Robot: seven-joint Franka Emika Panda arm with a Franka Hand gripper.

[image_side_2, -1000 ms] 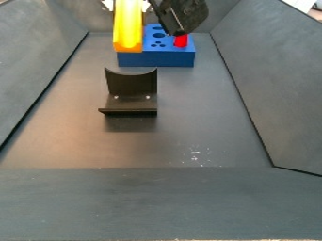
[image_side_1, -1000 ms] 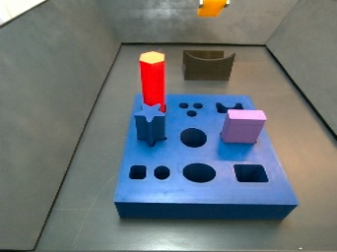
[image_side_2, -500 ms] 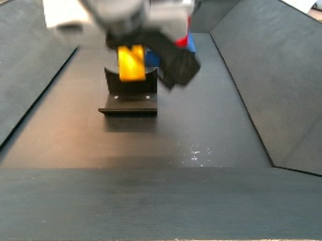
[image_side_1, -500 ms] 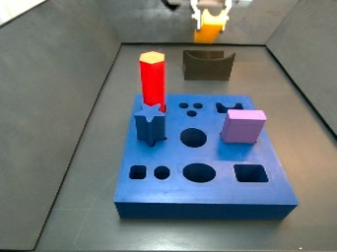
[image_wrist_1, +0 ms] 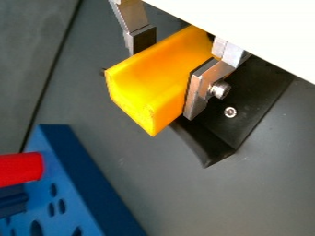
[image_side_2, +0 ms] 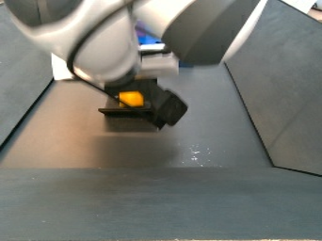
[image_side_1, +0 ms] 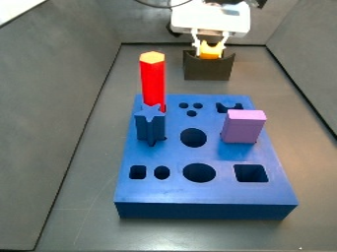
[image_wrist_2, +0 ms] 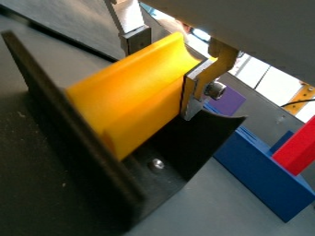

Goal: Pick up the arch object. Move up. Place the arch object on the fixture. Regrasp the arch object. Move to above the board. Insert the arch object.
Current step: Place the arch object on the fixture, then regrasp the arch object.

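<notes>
My gripper (image_wrist_1: 171,66) is shut on the arch object (image_wrist_1: 154,83), a yellow-orange block with a curved notch along one face (image_wrist_2: 129,101). One silver finger (image_wrist_1: 207,85) presses one side and the other finger (image_wrist_2: 135,41) the opposite side. The block sits low in the fixture (image_wrist_2: 68,138), the dark cradle at the far end of the floor (image_side_1: 208,69). In a side view the gripper (image_side_1: 211,44) hangs right over it, and the blurred arm hides most of the fixture (image_side_2: 126,113). The blue board (image_side_1: 204,157) lies nearer, apart from the gripper.
On the board stand a tall red hexagonal prism (image_side_1: 153,79), a lilac cube (image_side_1: 243,126) and a dark blue star piece (image_side_1: 148,126). Grey sloped walls (image_side_1: 79,89) enclose the floor on both sides.
The gripper has come down from high above with the arch object still held. It now sits at the fixture, the block lowered into the cradle.
</notes>
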